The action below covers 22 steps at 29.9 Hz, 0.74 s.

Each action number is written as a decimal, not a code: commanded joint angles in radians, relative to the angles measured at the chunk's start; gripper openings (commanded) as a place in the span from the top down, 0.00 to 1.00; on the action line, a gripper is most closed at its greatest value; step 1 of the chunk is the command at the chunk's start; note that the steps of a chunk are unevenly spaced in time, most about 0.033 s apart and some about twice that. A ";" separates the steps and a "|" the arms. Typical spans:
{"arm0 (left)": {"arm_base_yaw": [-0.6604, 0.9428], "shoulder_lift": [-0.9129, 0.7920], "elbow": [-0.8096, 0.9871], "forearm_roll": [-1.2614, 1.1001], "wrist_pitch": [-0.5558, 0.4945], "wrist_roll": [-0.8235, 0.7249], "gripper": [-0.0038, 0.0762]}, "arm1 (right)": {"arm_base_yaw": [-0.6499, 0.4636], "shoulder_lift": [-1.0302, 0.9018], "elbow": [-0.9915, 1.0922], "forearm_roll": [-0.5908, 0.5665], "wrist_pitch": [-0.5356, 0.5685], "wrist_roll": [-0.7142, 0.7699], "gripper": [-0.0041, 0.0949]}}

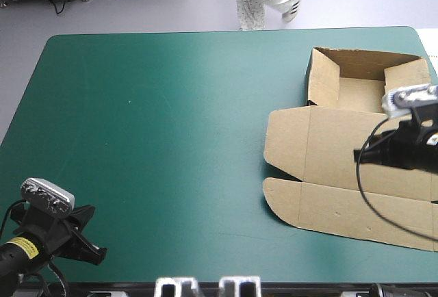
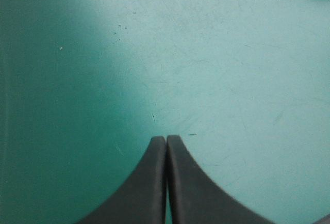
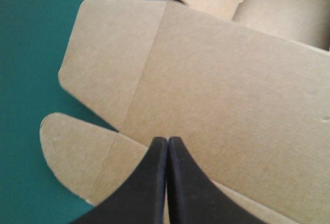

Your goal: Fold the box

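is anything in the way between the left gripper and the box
Nothing visible. Only teal-green cover lies between the left gripper and the box; the right gripper hangs over its flat lid.

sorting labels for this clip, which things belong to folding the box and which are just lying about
For the job: box, walls up at the far part, lid flat; right gripper, shut, over the lid; left gripper, shut, over bare table.
Lying about: nothing loose in view; just the table.
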 commanded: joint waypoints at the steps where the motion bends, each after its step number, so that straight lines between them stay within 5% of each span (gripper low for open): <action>1: 0.001 -0.023 0.016 -0.017 -0.093 -0.005 0.96 | 0.090 -0.127 0.078 -0.012 -0.081 0.000 0.96; 22: 0.001 -0.184 0.205 -0.115 -0.187 0.022 0.97 | 0.107 -0.590 0.628 -0.105 -0.200 0.005 0.96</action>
